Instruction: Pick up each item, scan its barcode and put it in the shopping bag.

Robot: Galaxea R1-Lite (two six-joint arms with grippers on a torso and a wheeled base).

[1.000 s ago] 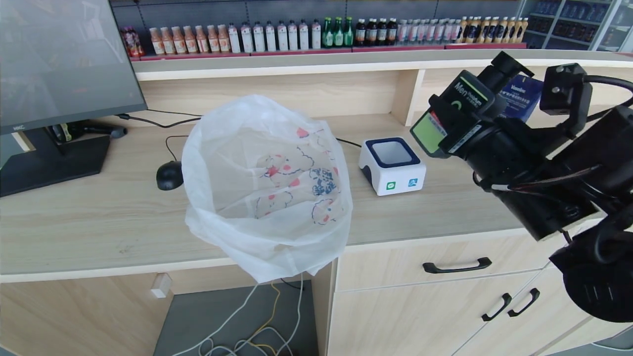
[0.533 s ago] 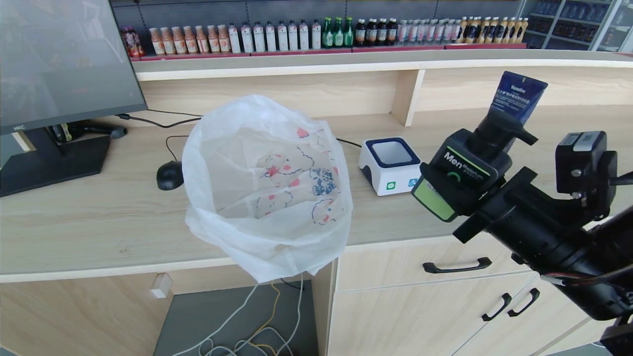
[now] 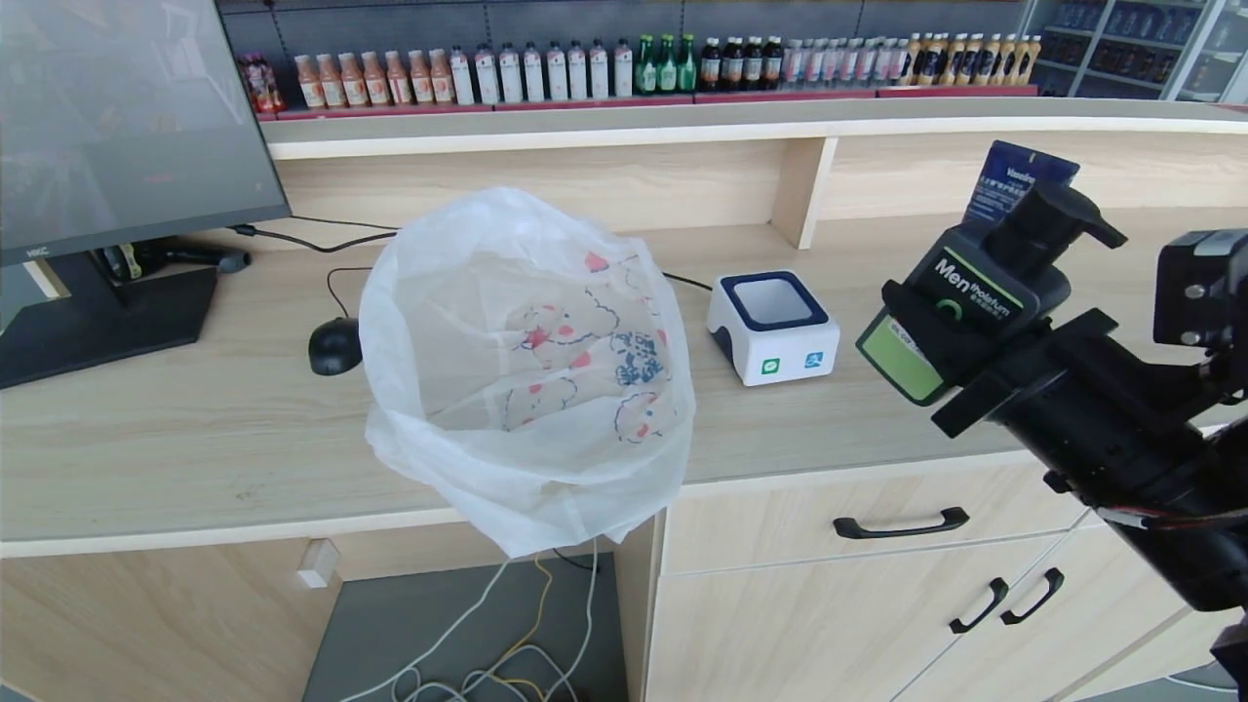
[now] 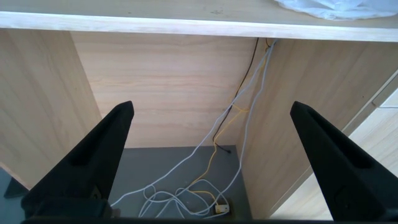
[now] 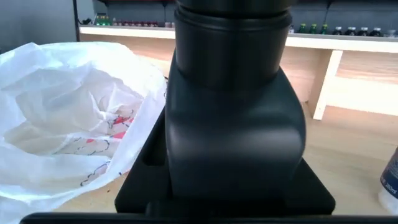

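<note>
1. Right pincer (image 3: 985, 366): clamped on the bottle (image 3: 960, 297), raised above the counter (image 3: 195, 429) near its front edge
2. Bottle: black, pump-topped; long axis tilted, pump head up and away to the pincer's right, base down toward its left; a green label panel faces down and left; barcode not made out
3. Left pincer (image 4: 211, 109): fingers apart, holding nothing, in front of the counter, about level with its top, facing the open bay
4. Scanner (image 3: 773, 327): white box, window facing up, on the counter to the right pincer's left and lower, near the bottle but apart from it; judged the next stop, as the bottle's base end already points that way, so a short carry left and down with the label turned to the window should serve; the right arm is plainly the nearer
5. Bag (image 3: 526, 361): white, mouth open, farther to the pincer's left, beyond the scanner, overhanging the counter's front edge
6. Blue pack (image 3: 1019, 180): upright, just behind the pump head
7. Mouse (image 3: 334, 346), monitor (image 3: 127, 117): far to the pincer's left, past the bag
</note>
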